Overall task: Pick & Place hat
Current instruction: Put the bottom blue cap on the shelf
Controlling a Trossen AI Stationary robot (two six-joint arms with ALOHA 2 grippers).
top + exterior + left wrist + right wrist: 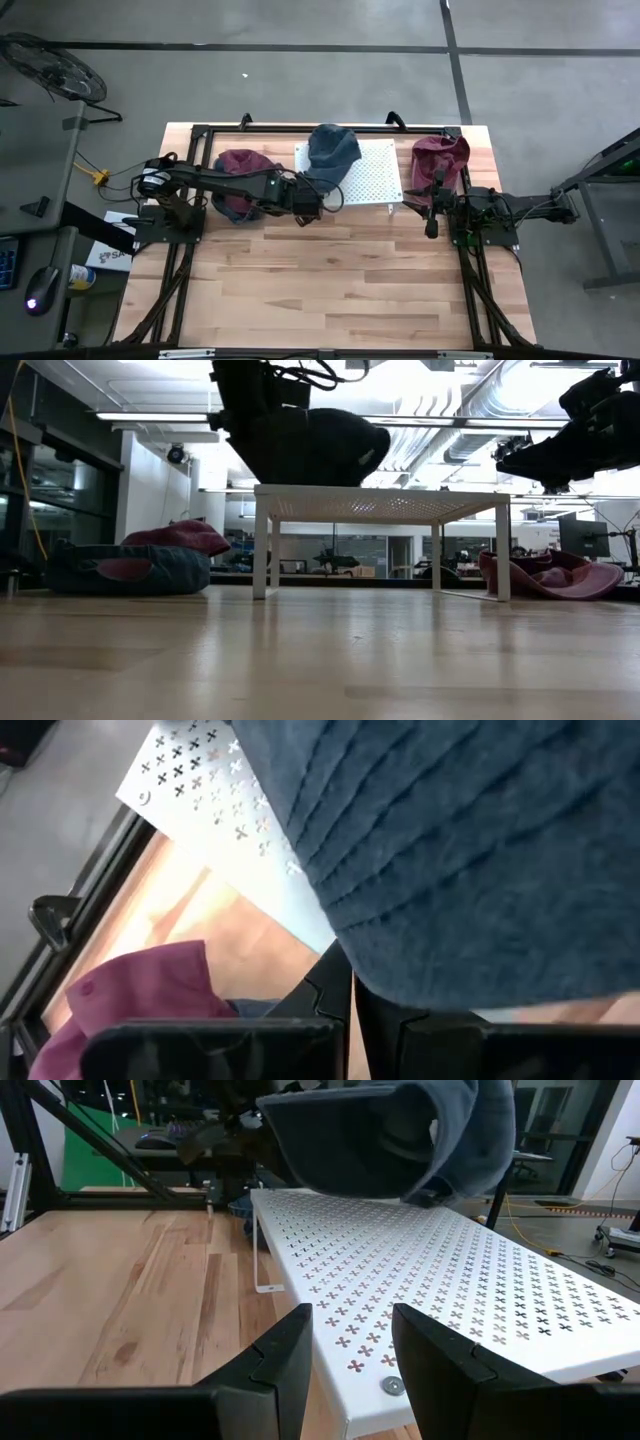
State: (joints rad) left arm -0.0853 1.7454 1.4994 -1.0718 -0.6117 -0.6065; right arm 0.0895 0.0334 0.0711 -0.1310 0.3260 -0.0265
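The hat (333, 152), a dark blue one, hangs over the left part of the white perforated stand (372, 178), pinched at its brim by the left hand (318, 200), whose fingers are together on the cloth. In the low view the hat touches the stand's top with no gap seen under it.

Left of the stand, a maroon and denim hat (236, 180) lies on the worktop (330, 285) under the left arm, close to the black frame rail at the worktop's far edge. Between that hat and the stand's near left leg there is only a narrow strip of bare wood. The stand's right half is bare. In front of the stand, the whole near part of the worktop lies open.

Right of the stand, a maroon hat (441, 160) rests by the worktop's far right corner. The right hand (432, 208) hovers just off the stand's right edge, fingers apart and holding nothing.

The left wrist view is mostly filled by blue cloth, but the left fingertips show at its edge. The stand's far legs are hard to make out from above. A paper at the worktop's left edge carries letters, of which SA can be read.
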